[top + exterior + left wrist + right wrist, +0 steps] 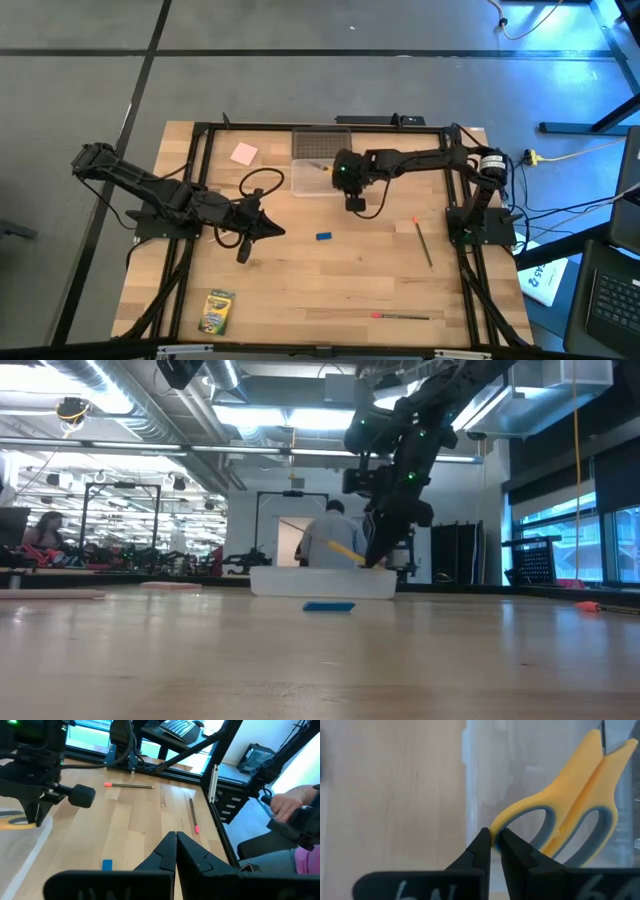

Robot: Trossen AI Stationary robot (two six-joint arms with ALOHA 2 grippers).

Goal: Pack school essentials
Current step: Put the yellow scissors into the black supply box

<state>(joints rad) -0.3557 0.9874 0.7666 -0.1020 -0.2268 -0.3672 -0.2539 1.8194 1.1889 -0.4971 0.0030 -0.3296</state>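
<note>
My right gripper (495,846) hangs over the clear case (312,181) near the table's far edge, shut on the yellow-handled scissors (570,805). In the low view the yellow handle (345,551) slants down toward the case (322,582). My left gripper (176,845) is shut and empty, left of the middle of the table (262,229). Lying flat on the table are the blue block (323,237), the pink pad (244,153), the crayon box (217,311), the red pen (400,316) and the dark pencil (424,243). My right gripper pinches the rim of one yellow handle loop (506,822) between its two fingers, coming from above and pointing down. The scissors slant over the case's open top, blades pointing away from the fingers. Whether any part rests on the case, I cannot tell.
The dotted grey lid (322,143) lies just beyond the case at the far edge. A black frame (200,140) borders the tabletop. Bare wood lies between the blue block and the near edge. A person's hand (287,805) shows beyond the table's near edge.
</note>
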